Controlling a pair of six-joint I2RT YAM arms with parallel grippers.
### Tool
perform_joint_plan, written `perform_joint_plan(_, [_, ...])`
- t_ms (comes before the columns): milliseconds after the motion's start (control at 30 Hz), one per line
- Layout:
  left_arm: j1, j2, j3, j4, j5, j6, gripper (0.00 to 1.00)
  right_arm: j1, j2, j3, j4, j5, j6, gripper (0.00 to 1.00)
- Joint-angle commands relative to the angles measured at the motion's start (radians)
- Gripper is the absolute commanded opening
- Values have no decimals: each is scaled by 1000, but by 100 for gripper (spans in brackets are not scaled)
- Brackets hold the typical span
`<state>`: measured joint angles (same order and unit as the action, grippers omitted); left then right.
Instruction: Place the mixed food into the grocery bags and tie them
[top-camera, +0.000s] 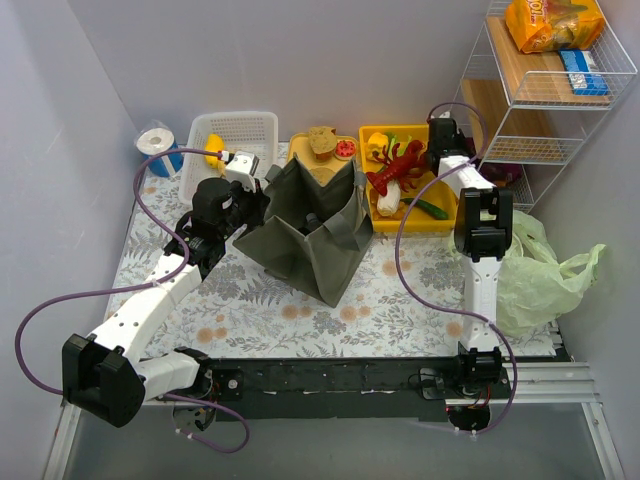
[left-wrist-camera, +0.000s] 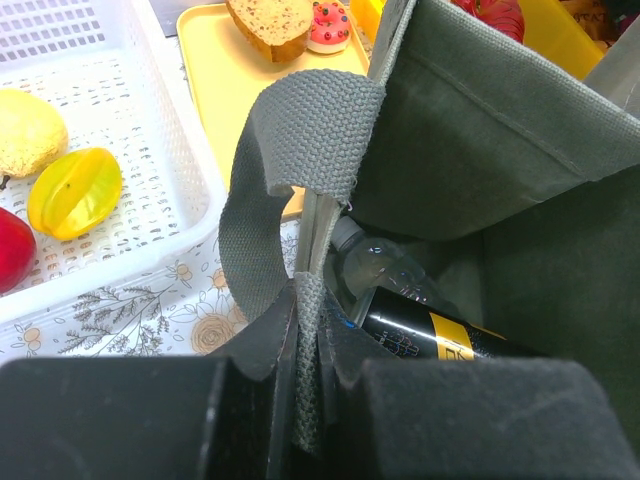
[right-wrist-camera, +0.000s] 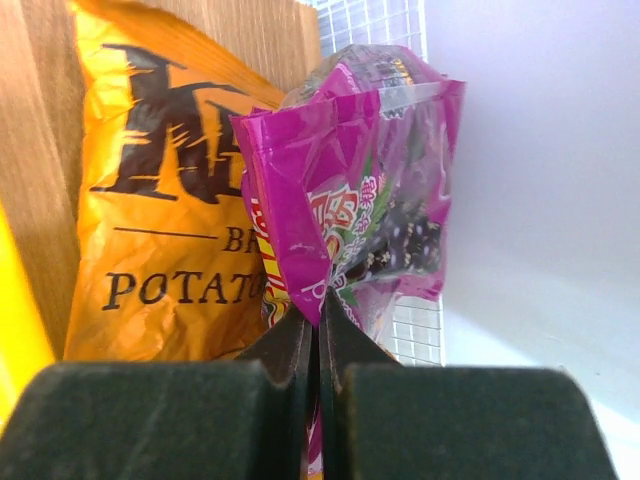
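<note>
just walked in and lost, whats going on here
The left hand pinches a strap of the olive tote; a bottle and dark can lie inside. The right hand is shut on a purple snack packet beside an orange chip bag. The lobster sits on a yellow tray; the pale-green bag lies off to the right.

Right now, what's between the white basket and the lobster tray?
Top view: a paler yellow tray holding a bread slice and a small red piece sits between the white basket and the lobster tray.
</note>
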<state>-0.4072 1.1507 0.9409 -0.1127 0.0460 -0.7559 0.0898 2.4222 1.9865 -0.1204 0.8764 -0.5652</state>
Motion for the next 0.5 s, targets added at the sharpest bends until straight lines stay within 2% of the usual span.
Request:
perform_joint_plan(0, [-1, -11, -10, 16, 15, -2, 0, 62, -167, 12, 145, -5, -41, 1])
perform_joint_plan(300, [-1, -34, -13, 22, 20, -2, 0, 148, -350, -44, 126, -105, 19, 1])
perform_joint_plan(467, [-1, -45, -11, 24, 23, -2, 0, 166, -385, -35, 122, -106, 10, 1])
